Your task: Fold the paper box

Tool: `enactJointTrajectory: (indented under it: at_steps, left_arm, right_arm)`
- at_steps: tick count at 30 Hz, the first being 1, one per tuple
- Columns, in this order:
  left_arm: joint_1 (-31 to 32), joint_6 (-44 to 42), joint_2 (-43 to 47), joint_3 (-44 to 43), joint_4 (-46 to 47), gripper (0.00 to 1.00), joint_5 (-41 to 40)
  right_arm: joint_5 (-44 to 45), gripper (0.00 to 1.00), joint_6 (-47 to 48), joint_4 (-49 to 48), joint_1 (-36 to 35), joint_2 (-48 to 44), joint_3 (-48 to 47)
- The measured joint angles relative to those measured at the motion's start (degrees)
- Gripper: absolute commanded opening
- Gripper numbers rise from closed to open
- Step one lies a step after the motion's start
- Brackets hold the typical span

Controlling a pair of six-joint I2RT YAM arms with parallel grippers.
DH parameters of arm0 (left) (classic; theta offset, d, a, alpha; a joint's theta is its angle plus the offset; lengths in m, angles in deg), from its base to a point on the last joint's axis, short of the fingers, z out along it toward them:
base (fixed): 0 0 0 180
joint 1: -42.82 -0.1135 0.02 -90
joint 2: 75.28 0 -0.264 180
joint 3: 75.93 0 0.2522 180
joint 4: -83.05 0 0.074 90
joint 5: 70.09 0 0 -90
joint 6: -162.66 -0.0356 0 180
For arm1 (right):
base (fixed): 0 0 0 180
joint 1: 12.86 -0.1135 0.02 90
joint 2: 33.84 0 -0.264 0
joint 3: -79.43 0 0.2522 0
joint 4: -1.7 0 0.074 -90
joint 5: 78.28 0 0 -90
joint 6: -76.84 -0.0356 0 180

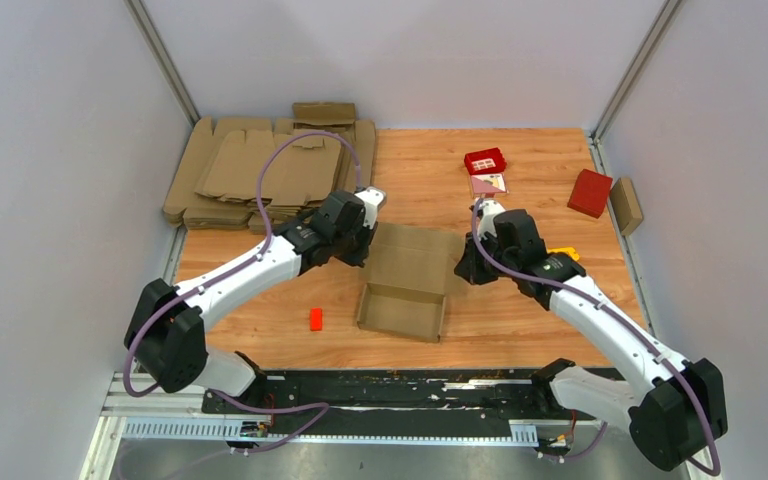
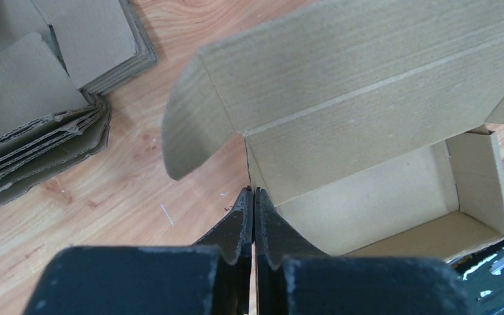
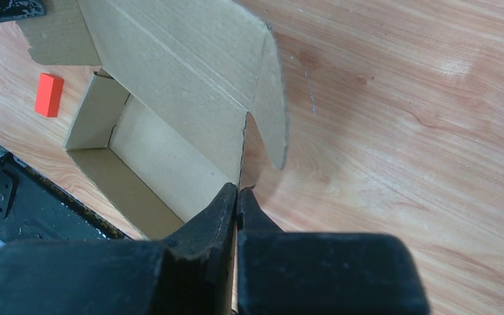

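The paper box [image 1: 405, 280] sits mid-table as a brown cardboard tray with its lid panel lying open toward the back. My left gripper [image 1: 365, 245] is at its back-left corner. In the left wrist view the left gripper [image 2: 254, 191] is shut, and the side wall of the paper box [image 2: 367, 98] runs straight in between the fingertips. My right gripper [image 1: 468, 262] is at the back-right corner. In the right wrist view the right gripper [image 3: 238, 189] is shut the same way on the wall edge of the paper box [image 3: 170, 59]. Rounded lid flaps stick out at both corners.
A pile of flat cardboard blanks [image 1: 260, 170] lies at the back left, close to the left arm. Two red boxes [image 1: 485, 160] [image 1: 589, 192] and a small brown box [image 1: 626, 205] are at the back right. A small orange-red block [image 1: 315, 319] lies left of the tray.
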State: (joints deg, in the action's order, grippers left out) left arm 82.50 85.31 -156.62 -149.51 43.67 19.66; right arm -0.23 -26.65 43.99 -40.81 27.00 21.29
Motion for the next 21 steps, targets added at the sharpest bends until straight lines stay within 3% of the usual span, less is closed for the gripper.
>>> enactJointTrajectory:
  at_steps: [10,21]
  left_arm:
    - [-0.1,0.0,0.0,-1.0,-0.2,0.00,-0.9]
    - [0.0,0.1,1.0,4.0,16.5,0.00,-11.7]
  right_arm:
    - [0.5,0.00,0.2,1.0,0.0,5.5,-6.8]
    - [10.4,0.00,-0.8,-10.5,0.0,13.6,-9.7]
